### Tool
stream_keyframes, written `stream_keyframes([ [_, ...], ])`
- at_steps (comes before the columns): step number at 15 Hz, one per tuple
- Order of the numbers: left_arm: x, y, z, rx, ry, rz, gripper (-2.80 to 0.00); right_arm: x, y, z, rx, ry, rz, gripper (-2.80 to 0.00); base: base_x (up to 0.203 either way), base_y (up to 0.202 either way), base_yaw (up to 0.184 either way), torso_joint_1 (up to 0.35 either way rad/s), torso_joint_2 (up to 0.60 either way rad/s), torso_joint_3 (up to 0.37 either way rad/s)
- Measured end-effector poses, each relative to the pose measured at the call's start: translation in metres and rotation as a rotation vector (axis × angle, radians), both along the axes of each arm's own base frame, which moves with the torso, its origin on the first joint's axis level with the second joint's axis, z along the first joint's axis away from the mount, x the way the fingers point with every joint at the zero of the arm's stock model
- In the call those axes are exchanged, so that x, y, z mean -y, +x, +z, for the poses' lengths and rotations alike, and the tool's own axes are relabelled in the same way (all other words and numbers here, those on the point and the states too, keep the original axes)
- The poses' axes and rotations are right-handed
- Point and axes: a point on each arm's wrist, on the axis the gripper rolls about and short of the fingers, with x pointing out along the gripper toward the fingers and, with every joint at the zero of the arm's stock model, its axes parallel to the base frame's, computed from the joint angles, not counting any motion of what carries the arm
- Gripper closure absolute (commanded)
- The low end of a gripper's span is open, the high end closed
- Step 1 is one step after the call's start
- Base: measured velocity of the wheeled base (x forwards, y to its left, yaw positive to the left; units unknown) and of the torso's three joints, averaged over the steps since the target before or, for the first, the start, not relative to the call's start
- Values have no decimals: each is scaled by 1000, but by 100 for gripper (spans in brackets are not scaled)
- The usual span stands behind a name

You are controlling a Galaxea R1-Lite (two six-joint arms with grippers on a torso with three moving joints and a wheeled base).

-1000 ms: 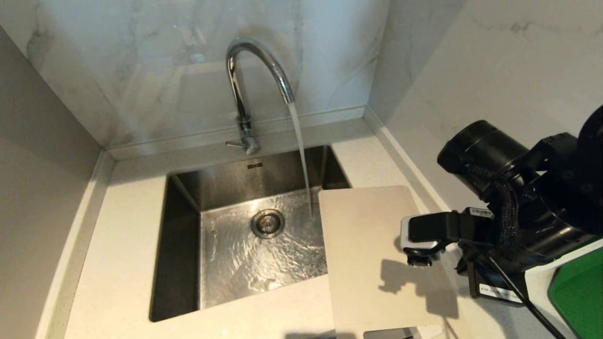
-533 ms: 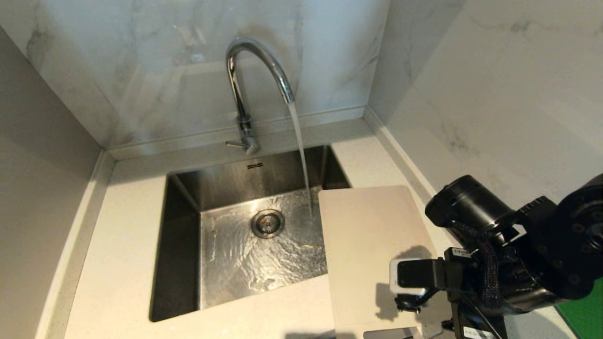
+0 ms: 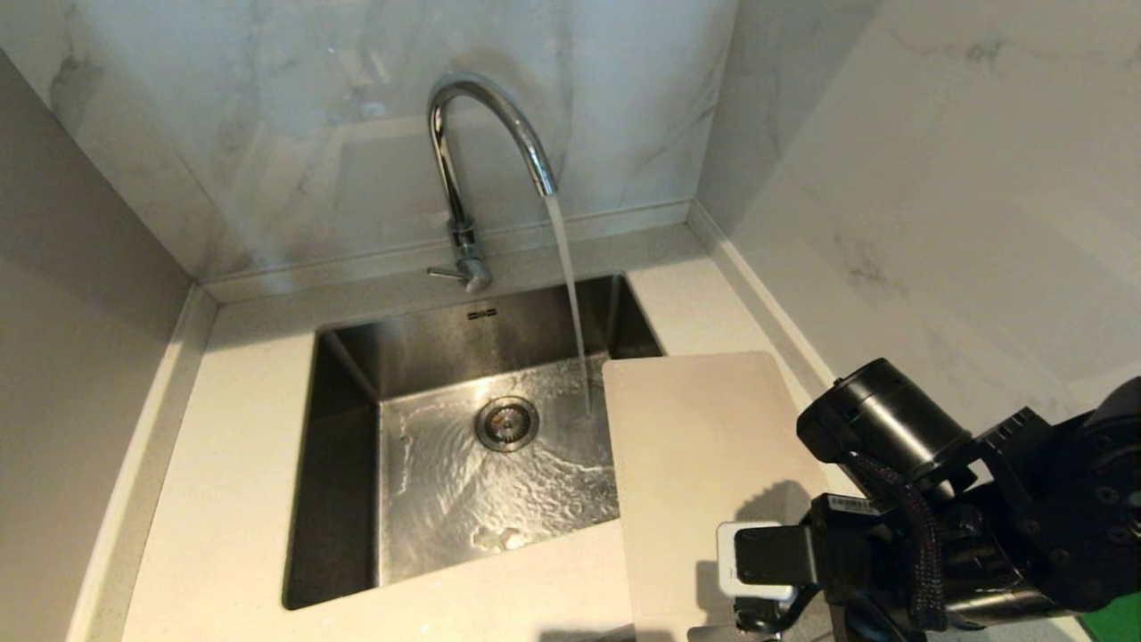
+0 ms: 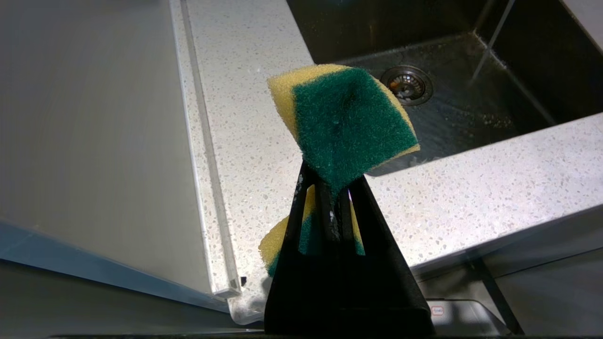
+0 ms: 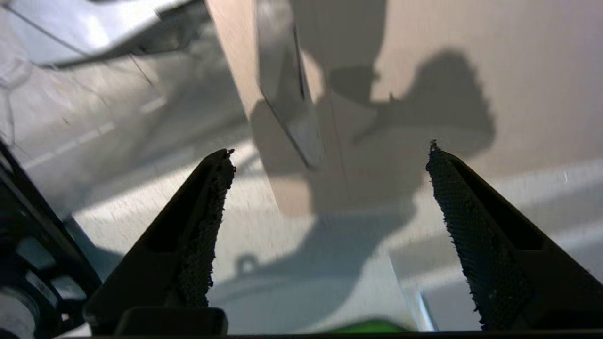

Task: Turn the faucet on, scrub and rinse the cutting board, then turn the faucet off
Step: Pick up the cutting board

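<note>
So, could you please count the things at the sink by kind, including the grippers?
Faucet, running: 1
Cutting board: 1
Sink: 1
Sponge, yellow and green: 1
Grippers: 2, the left gripper shut on the sponge, the right gripper open above the board
Total: 6

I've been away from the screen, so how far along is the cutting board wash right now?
Done: the faucet is on, water running into the sink. In hand: the left gripper is shut on the sponge, and the right gripper hangs open over the cutting board, which lies dry-looking beside the stream. Left: scrubbing, rinsing, shutting the faucet off.
</note>
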Motion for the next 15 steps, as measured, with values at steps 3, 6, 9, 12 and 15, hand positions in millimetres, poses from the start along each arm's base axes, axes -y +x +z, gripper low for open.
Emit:
stream_keyframes([
  [3, 0, 0, 0, 0, 0, 0, 0, -1, 0, -10, -10, -1, 87, -280, 0, 0, 0, 0, 0, 0],
  [6, 0, 0, 0, 0, 0, 0, 0, 0, -2, -25, -25, -26, 151, -280, 0, 0, 0, 0, 0, 0],
  [9, 0, 0, 0, 0, 0, 0, 0, -3, 4, -43, -14, -27, 171, -280, 0, 0, 0, 0, 0, 0],
  [12, 0, 0, 0, 0, 0, 1, 0, -3, 4, -60, -9, -51, 161, -280, 0, 0, 0, 0, 0, 0],
  [15, 0, 0, 0, 0, 0, 0, 0, -4, 7, -73, -6, -53, 159, -280, 0, 0, 0, 0, 0, 0],
])
